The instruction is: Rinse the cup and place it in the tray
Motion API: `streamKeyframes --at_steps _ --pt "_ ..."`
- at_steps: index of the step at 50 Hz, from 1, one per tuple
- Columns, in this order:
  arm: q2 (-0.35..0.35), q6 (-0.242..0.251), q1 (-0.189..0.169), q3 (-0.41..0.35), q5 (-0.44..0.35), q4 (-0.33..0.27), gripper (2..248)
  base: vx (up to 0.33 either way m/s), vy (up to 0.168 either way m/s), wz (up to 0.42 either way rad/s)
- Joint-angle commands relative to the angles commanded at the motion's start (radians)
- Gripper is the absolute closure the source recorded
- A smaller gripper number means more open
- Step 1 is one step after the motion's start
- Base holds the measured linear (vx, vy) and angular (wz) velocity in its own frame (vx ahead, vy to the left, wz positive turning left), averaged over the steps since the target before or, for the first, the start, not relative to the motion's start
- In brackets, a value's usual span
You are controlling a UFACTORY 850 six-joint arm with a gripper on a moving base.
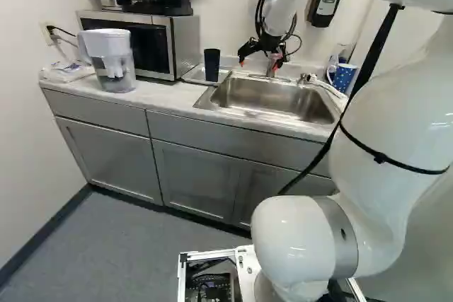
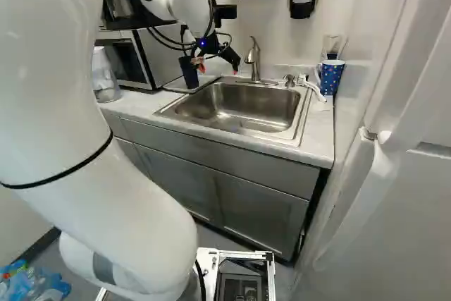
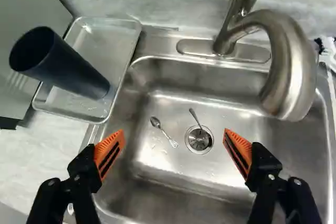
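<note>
Grey cabinets (image 1: 191, 175) carry a pale countertop (image 1: 166, 97) and stainless steel sink (image 3: 173, 93). Left of it, the dark tumbler (image 1: 211, 65) stands upright in the metal tray (image 3: 113, 40). Over the sink, the gripper (image 1: 258, 66) holds nothing, fingers wide apart. Far right sits a blue mug (image 2: 330, 77) patterned with pale dots.

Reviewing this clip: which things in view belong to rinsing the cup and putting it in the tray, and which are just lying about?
Part of the job:
dark tumbler
metal tray under it
sink
faucet
open gripper

Just lying about:
spoon in the sink
water filter pitcher
blue patterned mug
microwave
</note>
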State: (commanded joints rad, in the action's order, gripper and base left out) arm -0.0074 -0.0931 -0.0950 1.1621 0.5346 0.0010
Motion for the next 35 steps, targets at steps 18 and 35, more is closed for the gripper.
streamKeyframes --at_steps 18,35 --pt "-0.003 0.0 -0.021 0.003 0.153 0.0 3 0.0 0.0 0.0" --pt "-0.001 0.0 -0.082 0.001 0.151 0.0 3 0.0 0.0 0.0"
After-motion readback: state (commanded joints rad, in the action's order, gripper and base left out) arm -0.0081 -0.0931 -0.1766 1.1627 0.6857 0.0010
